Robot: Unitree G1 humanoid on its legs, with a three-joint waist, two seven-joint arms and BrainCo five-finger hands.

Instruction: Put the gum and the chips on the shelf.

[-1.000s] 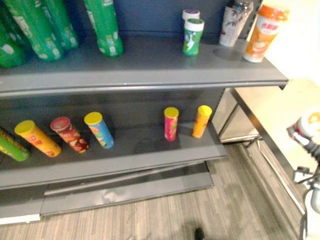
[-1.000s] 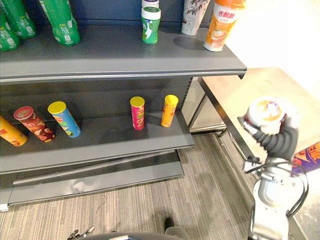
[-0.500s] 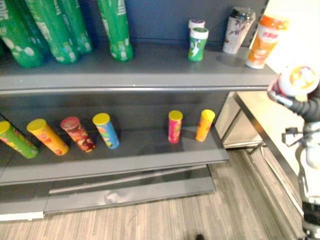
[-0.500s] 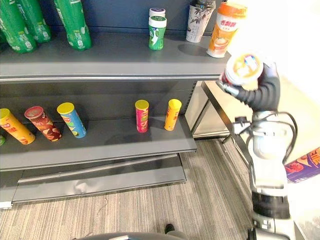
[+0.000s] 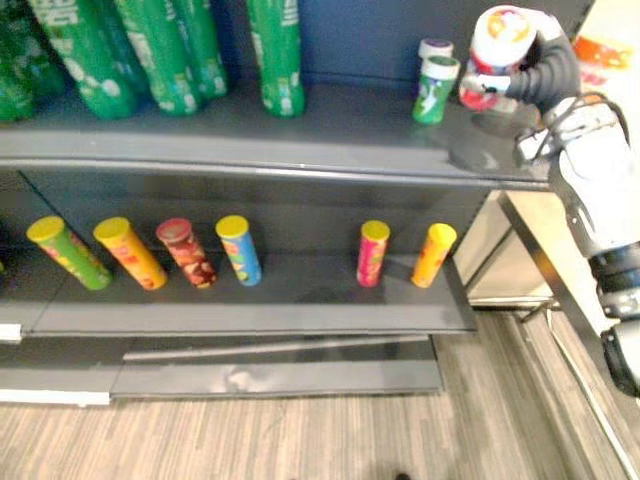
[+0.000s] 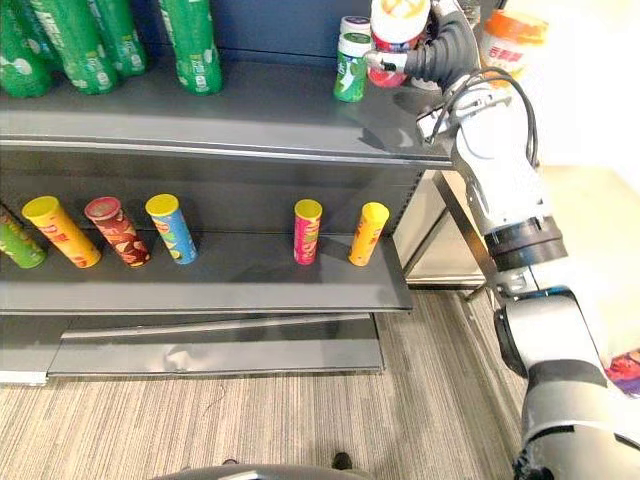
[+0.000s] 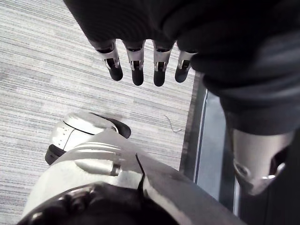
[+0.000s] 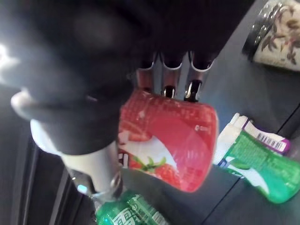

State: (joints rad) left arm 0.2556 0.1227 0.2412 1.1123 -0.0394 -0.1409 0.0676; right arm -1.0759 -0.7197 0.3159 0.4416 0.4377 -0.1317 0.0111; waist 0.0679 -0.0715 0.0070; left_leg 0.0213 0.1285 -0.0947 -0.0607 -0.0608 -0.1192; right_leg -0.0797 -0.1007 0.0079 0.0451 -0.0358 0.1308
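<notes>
**Left hand** (image 7: 137,70)**:** hung low over the striped floor (image 7: 42,70); my fingers were straight and slack, holding nothing.

**Lower shelf** (image 6: 250,285)**:** carried a row of chip cans (image 6: 307,232), each standing upright. I could not tell which, if any, was the task's own.

**Upper shelf** (image 6: 200,120)**:** bare grey board lay just below my load.

**Right hand** (image 6: 440,50)**:** my fingers and thumb were wrapped round the red gum tub (image 6: 398,30). I held it tilted, white lid up, above the shelf's right end and not yet resting.

**Neighbours:** a green gum tub (image 6: 352,68) stood just beside mine, with a purple-lidded tub (image 6: 355,22) behind it. A patterned cup (image 8: 276,33) and an orange cup (image 6: 513,40) stood on the other side.

**Far row:** green bottles (image 6: 190,45) stood near the back panel.

**Step in hand (judgement):** setting down the gum; the chips' turn looked yet to come.

**Doing it well (judgement):** I needed to right the tub and lower it into the gap between the green tub and the cups. Its base had to sit flat before I loosened my hold. Drawing straight back would spare the neighbours.
</notes>
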